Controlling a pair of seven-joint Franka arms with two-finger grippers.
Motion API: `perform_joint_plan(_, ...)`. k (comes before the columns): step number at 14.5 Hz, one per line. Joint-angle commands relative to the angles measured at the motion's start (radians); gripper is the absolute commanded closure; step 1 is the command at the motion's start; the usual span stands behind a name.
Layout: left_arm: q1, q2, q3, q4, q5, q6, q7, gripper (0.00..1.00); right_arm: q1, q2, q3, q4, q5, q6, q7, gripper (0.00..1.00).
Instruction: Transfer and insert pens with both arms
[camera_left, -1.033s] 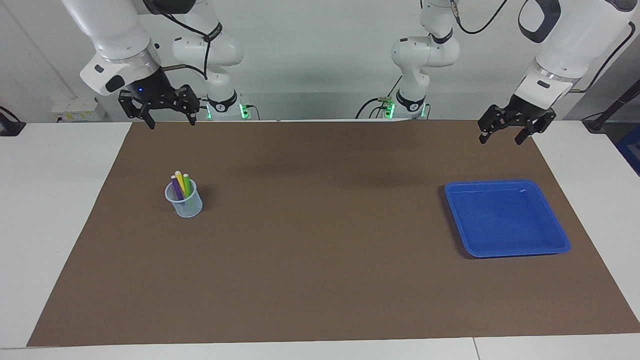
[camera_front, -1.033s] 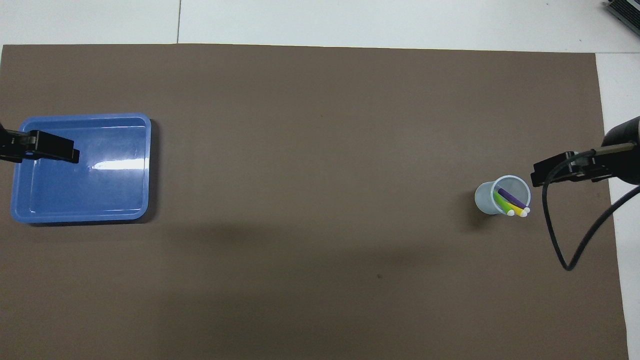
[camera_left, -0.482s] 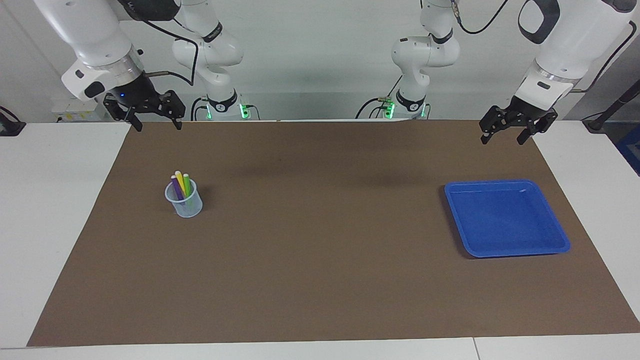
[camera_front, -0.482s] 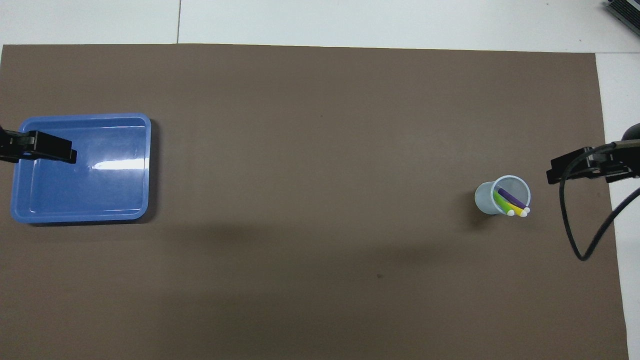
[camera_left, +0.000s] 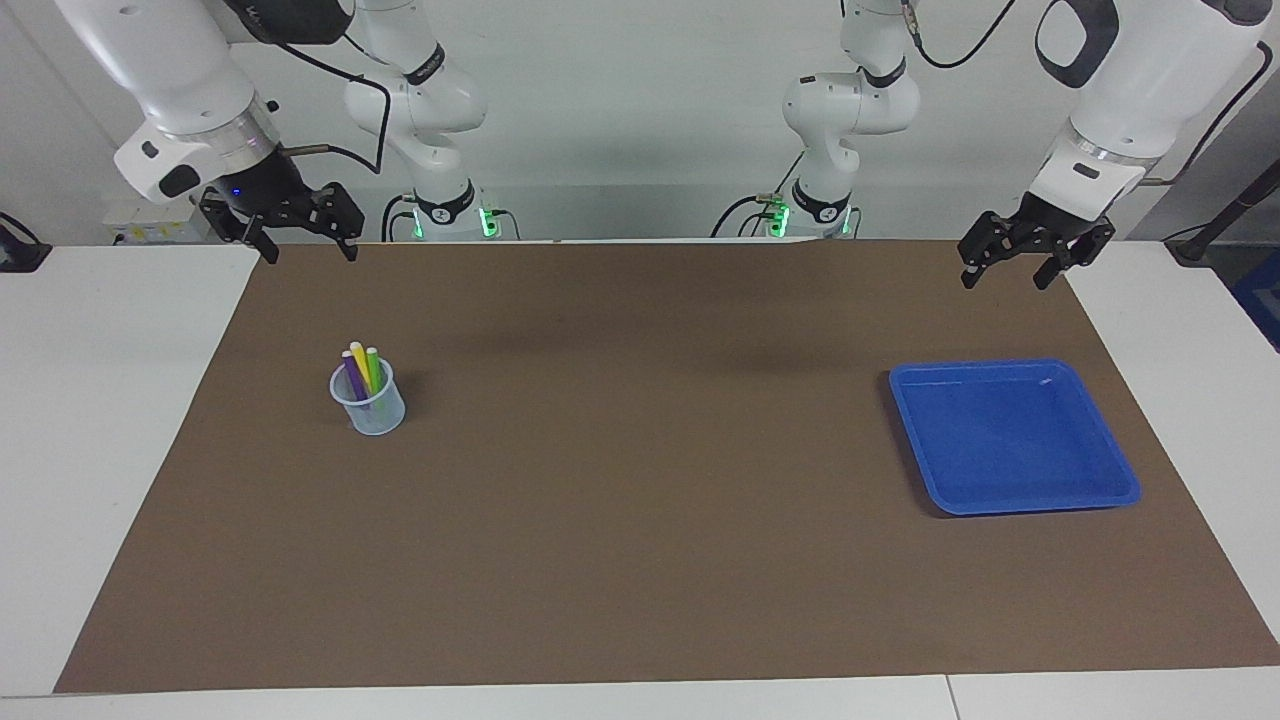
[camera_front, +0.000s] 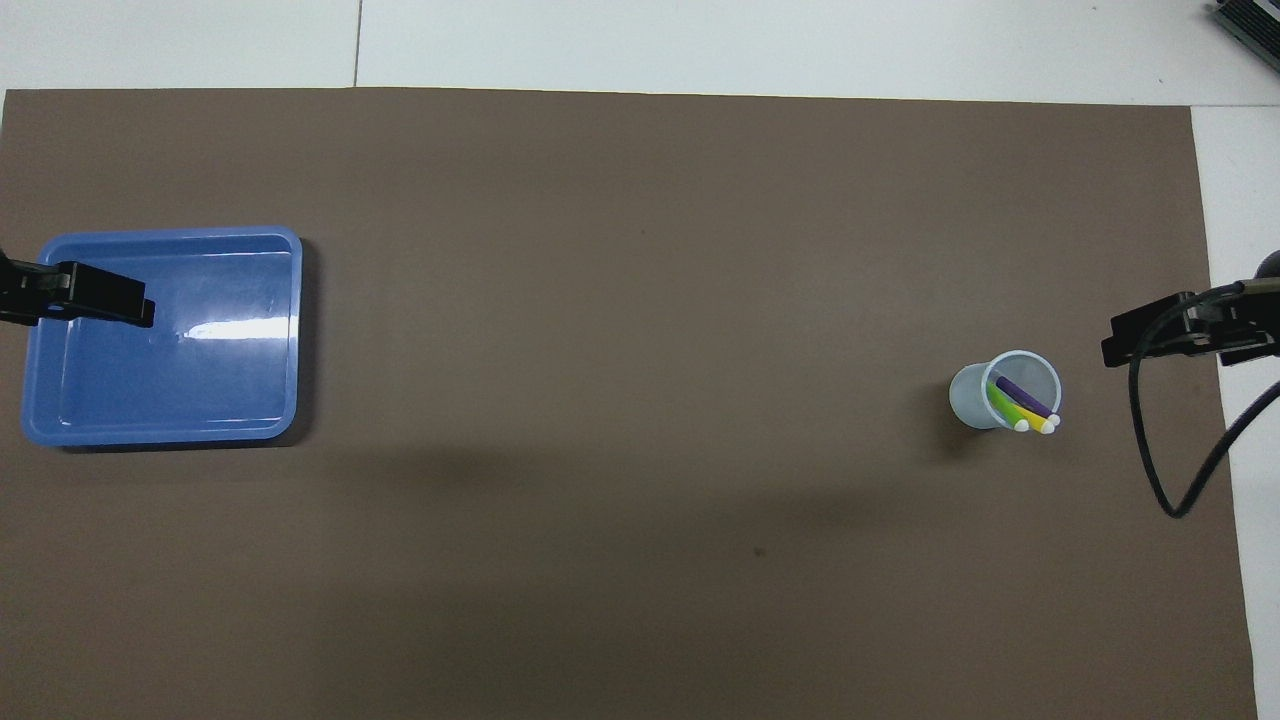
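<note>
Pens (camera_left: 361, 371) cupped, both grippers raised

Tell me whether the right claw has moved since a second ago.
Yes. The right claw has drawn back from the cup toward the mat's edge at its own end.

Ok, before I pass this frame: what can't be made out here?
- Pens: lower ends blurred through the clear cup in both views.
- Right gripper: overhead, the picture's edge cuts off its wrist end.
- Left gripper: overhead, likewise cut off; it covers part of the blue tray.
- Both arms: upper links cropped in the facing view.
</note>
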Motion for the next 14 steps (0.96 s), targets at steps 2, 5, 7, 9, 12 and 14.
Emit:
perform_joint_plan(2,-0.027,0.011,0.02,0.023,0.024,-0.023,-0.011,0.0,0.005,0.003,-0.007,0.006,0.003,-0.008,0.001,0.0)
perform_joint_plan(5,-0.028,0.011,0.02,0.023,0.022,-0.023,-0.011,0.0,0.005,0.003,-0.007,0.006,0.003,-0.013,0.001,0.0)
perform_joint_plan(7,-0.028,0.011,0.018,0.023,0.024,-0.023,-0.011,0.0,0.005,0.003,-0.007,0.006,0.003,-0.011,0.001,0.0)
perform_joint_plan(9,-0.033,0.007,0.02,0.021,0.022,-0.021,-0.011,0.0,0.004,0.003,-0.003,0.006,0.005,-0.01,0.002,0.0)
perform_joint_plan(12,-0.036,0.007,0.02,0.021,0.024,-0.021,-0.013,0.0,0.004,0.003,-0.003,0.006,0.005,-0.008,0.002,0.0)
perform_joint_plan(14,-0.036,0.005,0.02,0.021,0.024,-0.023,-0.013,0.0,0.005,0.003,-0.003,0.006,0.006,-0.008,0.002,0.0)
